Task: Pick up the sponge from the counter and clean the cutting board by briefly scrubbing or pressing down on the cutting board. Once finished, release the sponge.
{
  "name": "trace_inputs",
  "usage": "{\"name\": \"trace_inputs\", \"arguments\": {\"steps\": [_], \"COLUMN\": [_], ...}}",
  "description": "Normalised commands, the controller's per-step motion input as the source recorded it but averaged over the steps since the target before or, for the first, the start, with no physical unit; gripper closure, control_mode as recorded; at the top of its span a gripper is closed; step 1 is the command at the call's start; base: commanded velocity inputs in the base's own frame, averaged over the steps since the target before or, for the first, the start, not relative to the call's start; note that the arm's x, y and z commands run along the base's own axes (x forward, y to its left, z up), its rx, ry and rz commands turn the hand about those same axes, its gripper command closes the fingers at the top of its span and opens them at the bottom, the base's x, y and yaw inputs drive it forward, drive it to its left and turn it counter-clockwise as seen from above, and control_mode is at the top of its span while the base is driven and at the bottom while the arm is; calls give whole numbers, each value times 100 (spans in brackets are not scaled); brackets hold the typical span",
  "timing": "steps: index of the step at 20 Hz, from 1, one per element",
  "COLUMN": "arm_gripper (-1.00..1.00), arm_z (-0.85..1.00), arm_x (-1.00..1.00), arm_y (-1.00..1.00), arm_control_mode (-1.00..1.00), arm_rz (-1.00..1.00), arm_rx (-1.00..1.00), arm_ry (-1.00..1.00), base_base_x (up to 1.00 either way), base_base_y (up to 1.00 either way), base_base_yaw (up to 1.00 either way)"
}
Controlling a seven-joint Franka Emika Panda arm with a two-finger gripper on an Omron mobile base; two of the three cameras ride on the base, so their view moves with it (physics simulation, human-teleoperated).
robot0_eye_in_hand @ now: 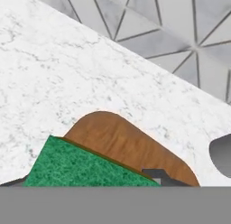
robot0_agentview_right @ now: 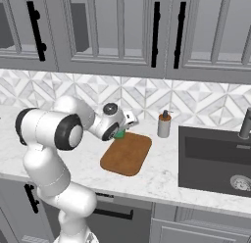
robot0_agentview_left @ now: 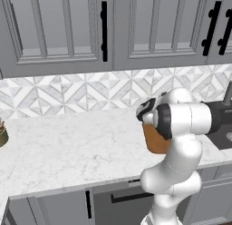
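Sponge [robot0_eye_in_hand: 85,166] green side up, sits between my fingertips [robot0_eye_in_hand: 155,175], my claw [robot0_agentview_right: 120,133] closed on it. Sponge over far left corner of board [robot0_agentview_right: 127,153], close to wood; contact I cannot tell. Board lies flat on counter [robot0_agentview_right: 162,176], rounded corner visible past sponge in hand view. Soap bottle [robot0_agentview_right: 164,124] stands near board, toward sink [robot0_agentview_right: 215,161]. Tiled backsplash [robot0_agentview_right: 147,97] behind, grey cabinets [robot0_agentview_right: 122,31] above.
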Motion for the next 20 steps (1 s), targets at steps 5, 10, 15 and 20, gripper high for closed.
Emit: {"name": "trace_inputs", "arguments": {"steps": [5, 10, 15, 20], "arm_gripper": [100, 100, 100, -100], "arm_z": [-21, -85, -39, -60], "arm_x": [3, -36, 19, 13], "arm_y": [-34, -2, 0, 0], "arm_control_mode": [-100, -100, -100, -100], "arm_rz": [0, 0, 0, 0], "arm_rx": [18, 9, 1, 0], "arm_ry": [33, 18, 1, 3], "base_base_x": [0, 0, 0, 0], "base_base_y": [0, 0, 0, 0], "base_base_yaw": [0, 0, 0, 0]}}
